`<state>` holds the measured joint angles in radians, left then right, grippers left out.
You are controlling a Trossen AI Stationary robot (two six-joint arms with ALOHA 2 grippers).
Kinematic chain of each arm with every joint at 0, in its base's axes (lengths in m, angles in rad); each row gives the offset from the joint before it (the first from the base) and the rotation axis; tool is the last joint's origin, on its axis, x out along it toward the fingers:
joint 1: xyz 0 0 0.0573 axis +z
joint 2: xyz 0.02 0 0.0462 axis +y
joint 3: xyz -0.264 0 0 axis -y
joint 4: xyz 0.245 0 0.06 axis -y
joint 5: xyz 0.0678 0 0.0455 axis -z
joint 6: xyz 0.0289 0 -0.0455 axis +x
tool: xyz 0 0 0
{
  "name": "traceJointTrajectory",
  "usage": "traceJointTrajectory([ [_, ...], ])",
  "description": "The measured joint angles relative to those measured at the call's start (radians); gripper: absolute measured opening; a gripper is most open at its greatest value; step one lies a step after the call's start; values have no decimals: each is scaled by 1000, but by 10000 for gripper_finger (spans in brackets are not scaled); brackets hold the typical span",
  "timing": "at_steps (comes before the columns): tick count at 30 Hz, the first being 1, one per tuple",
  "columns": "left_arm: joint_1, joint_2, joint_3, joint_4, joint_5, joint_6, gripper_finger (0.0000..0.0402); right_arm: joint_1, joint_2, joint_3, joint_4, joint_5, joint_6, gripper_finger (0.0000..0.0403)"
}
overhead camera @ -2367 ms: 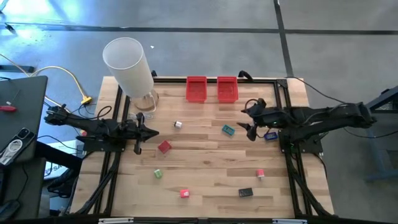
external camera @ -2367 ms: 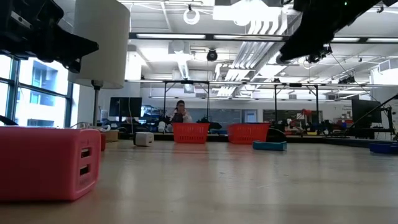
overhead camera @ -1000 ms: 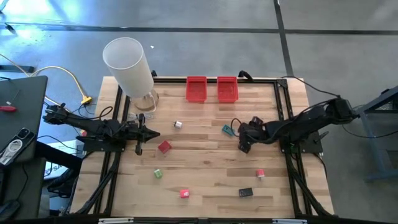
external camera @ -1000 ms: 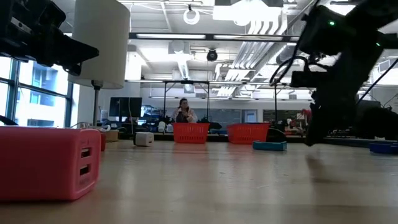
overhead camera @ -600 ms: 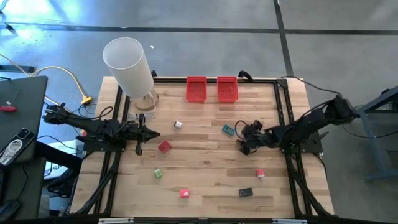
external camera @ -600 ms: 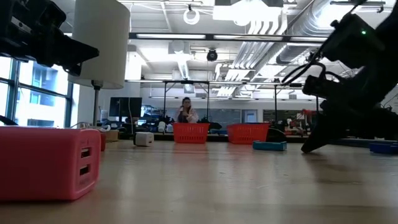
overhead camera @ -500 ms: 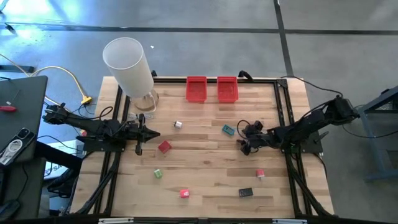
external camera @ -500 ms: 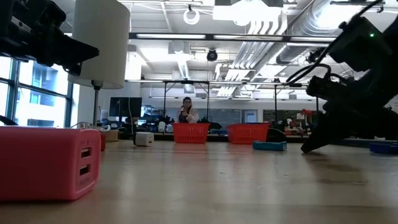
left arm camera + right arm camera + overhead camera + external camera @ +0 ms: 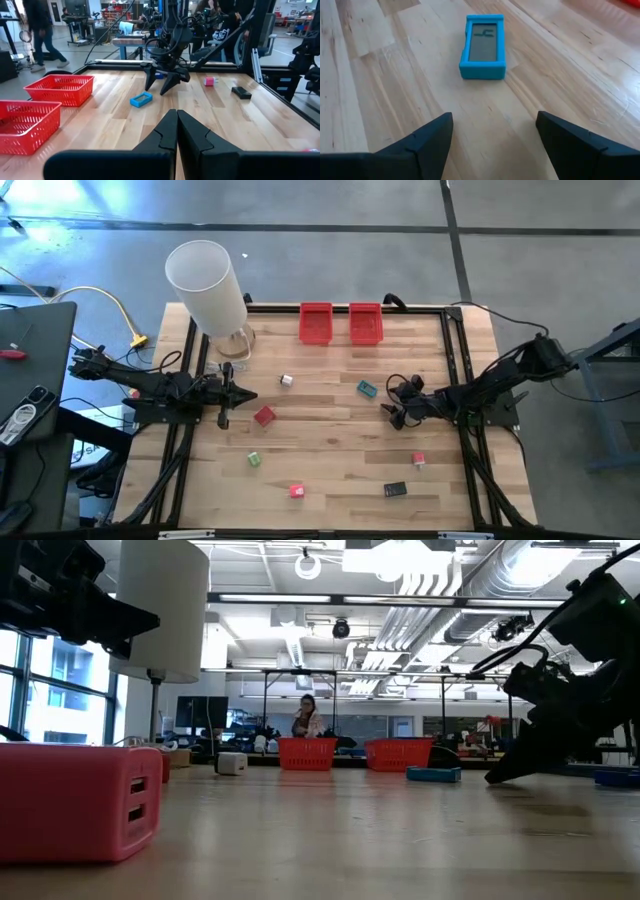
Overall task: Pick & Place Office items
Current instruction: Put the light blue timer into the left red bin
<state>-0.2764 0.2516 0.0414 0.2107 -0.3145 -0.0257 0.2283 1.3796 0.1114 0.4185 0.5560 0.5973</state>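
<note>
One teal piece (image 9: 482, 47) lies just beyond the right end effector's (image 9: 492, 142) spread fingers, untouched.

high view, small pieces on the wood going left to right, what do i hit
green piece → red block → white piece → small red piece → teal piece → black piece → pink and white piece

A flat teal piece (image 9: 367, 388) is laid right of centre; a white piece (image 9: 286, 380) and red block (image 9: 264, 416) leftward; green (image 9: 254, 460), red (image 9: 296, 491), black (image 9: 395, 490) and pink (image 9: 418, 461) pieces are scattered along the near side.
</note>
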Motion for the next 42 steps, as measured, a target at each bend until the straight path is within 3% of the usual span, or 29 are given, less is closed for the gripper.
traceJointTrajectory([
  [19,0,0,0,0,0,10,1,29,281,-2,328,106,-14,282],
  [42,0,0,0,0,0,3,1,33,327,-1,383,119,-24,282],
])
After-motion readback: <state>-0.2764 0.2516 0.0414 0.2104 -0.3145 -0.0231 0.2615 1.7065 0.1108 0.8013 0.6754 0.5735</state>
